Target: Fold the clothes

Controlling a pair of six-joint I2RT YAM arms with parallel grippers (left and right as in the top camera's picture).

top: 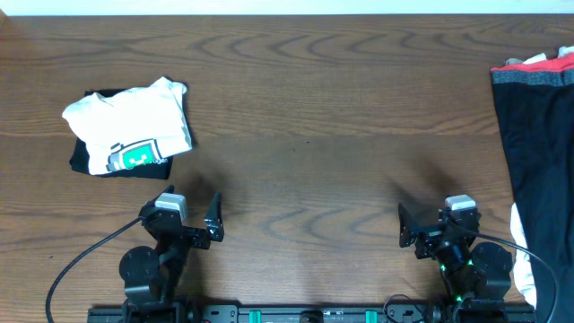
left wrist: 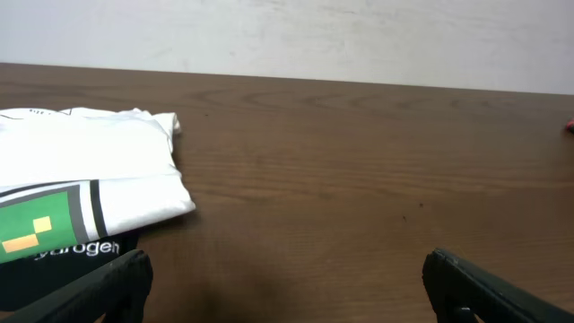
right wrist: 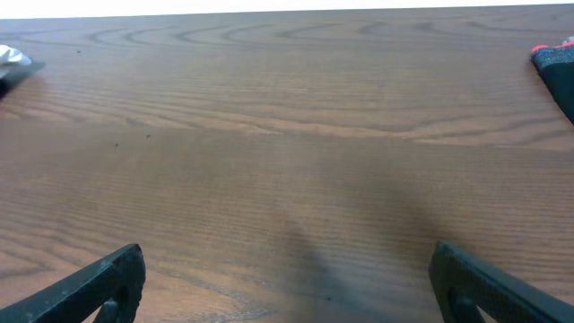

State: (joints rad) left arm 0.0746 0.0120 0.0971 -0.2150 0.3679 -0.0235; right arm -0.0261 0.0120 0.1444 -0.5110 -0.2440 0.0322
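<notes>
"Overhead view first," says Ben. "Where are the black pants (top: 541, 152)?"

"Way over at the right edge of the worktop (top: 305, 135)," says Ana. "They lie flat and run down that side. The grey waistband (top: 534, 77) is at the far end, and it has a bright red edge. Part of the pants goes out of the picture."

"Is anything touching them?"

"No arm is. A bit of white cloth (top: 522, 256) peeks out beside them, near the right arm."

"What are the left fingers (left wrist: 103, 289) doing?"

"They are spread wide, with nothing between them. In the left wrist view you see only brown wood in the gap."

"And the right fingers (right wrist: 94, 285)?"

"The same. They are spread wide and hold nothing. Both arms sit at the near edge of the worktop, well apart from each other."

"What is that white thing on the left?"

"A white T-shirt (top: 133, 115) with a green logo, roughly folded. It lies on top of something black (top: 82, 158). It is just ahead of the left arm, and the left fingers are not touching it."

"Can the right wrist camera see the pants?"

"Only a tiny corner, far off at the top right, dark with a bit of red."
</notes>
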